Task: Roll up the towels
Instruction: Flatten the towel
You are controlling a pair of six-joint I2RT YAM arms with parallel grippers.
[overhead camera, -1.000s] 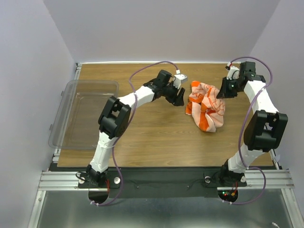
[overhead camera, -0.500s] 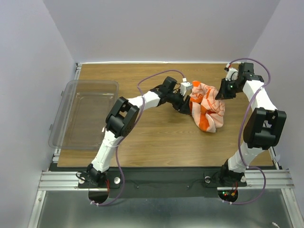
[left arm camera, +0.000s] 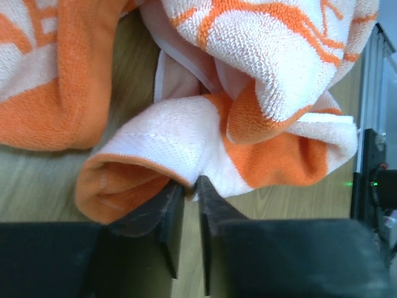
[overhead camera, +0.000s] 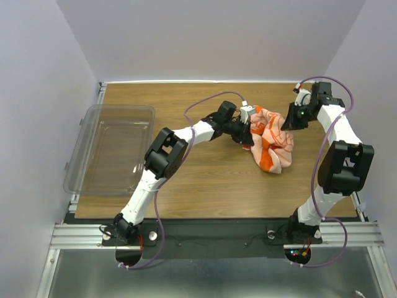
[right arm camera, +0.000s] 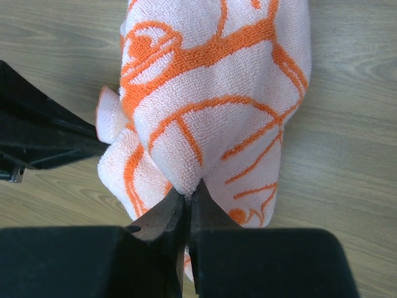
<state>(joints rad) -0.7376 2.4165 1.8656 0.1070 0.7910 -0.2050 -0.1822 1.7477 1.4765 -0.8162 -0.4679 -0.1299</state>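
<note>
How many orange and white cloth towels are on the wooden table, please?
1. The crumpled orange and white cloth towel lies right of centre, pinched by the left gripper and the right gripper. Its folds could hide another.

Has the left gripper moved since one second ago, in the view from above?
Yes. The left gripper has gone right, farther from the clear tub, and now reaches the left edge of the towel.
</note>
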